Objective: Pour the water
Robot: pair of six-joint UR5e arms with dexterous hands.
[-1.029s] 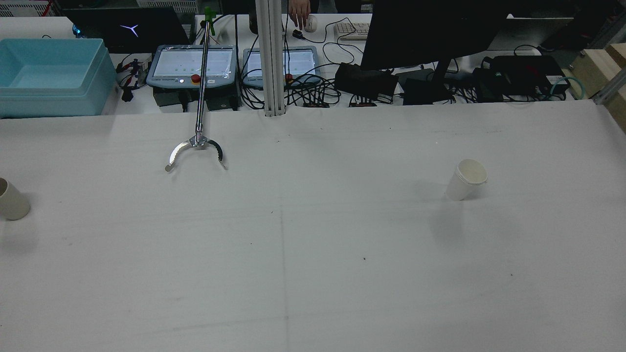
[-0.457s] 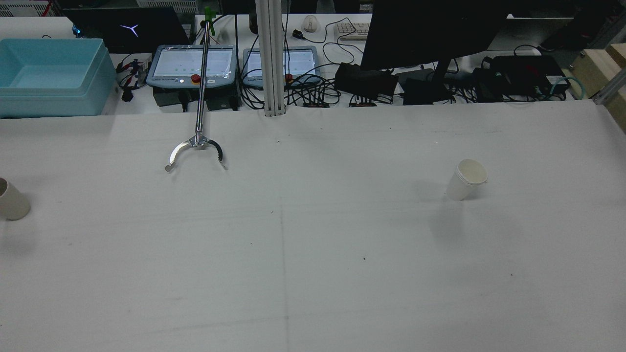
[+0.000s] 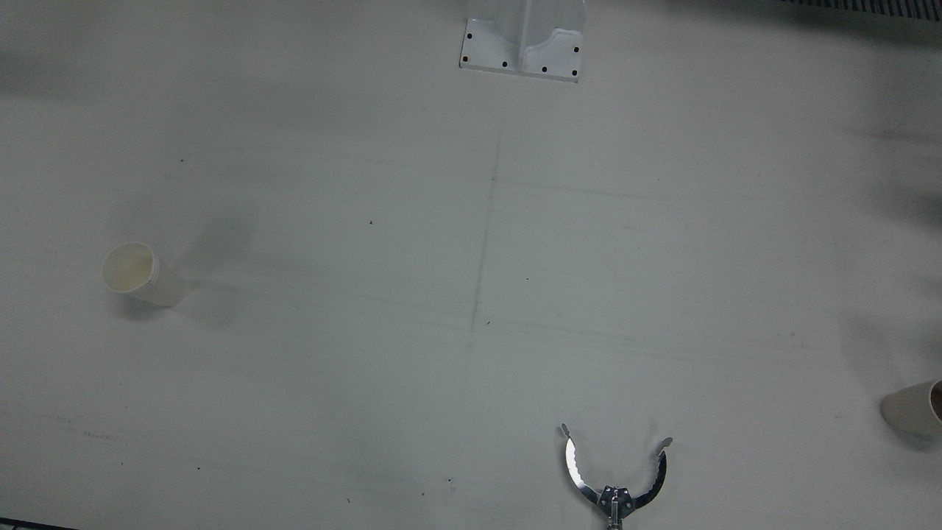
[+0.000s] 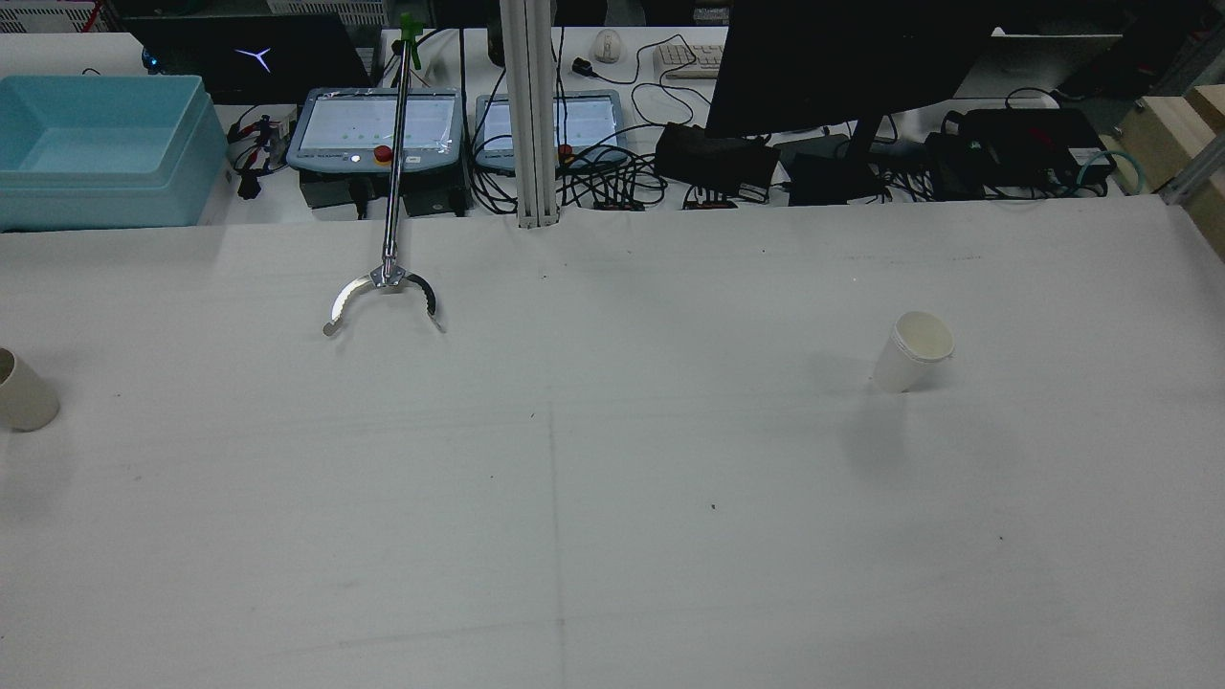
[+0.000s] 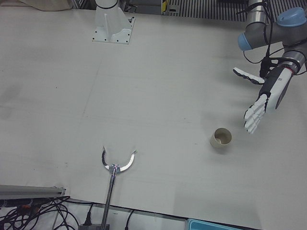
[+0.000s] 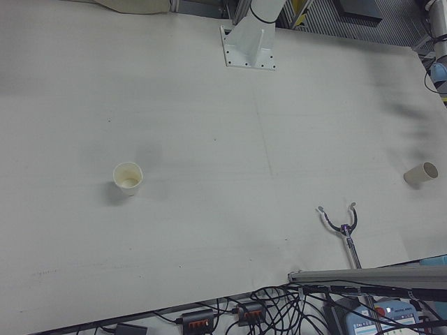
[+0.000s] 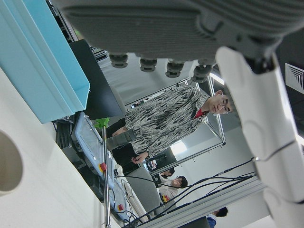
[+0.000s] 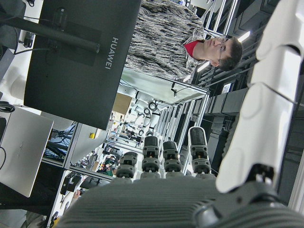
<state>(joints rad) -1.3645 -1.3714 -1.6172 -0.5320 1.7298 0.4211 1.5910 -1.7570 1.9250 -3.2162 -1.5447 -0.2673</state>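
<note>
A white paper cup [image 4: 914, 351] stands upright on the right half of the table; it also shows in the front view [image 3: 140, 274] and the right-front view [image 6: 128, 178]. A beige paper cup [image 5: 220, 138] stands at the table's left edge, also in the rear view [image 4: 24, 392] and front view [image 3: 912, 407]. My left hand [image 5: 261, 103] is open, fingers spread, hovering above and beside the beige cup without touching it. The left hand view shows that cup's rim [image 7: 7, 161] at its edge. My right hand [image 8: 190, 190] shows only in its own view, fingers extended, holding nothing.
A long metal reacher tool [image 4: 383, 287] with open claws lies on the far left-centre of the table [image 4: 612, 536], also in the left-front view [image 5: 117, 163]. A blue bin [image 4: 96, 144], tablets and cables sit beyond the far edge.
A person's hand at the mouse behind the table has withdrawn. The shadow by the beige cup is still there. Cups and reacher tool have not moved.
</note>
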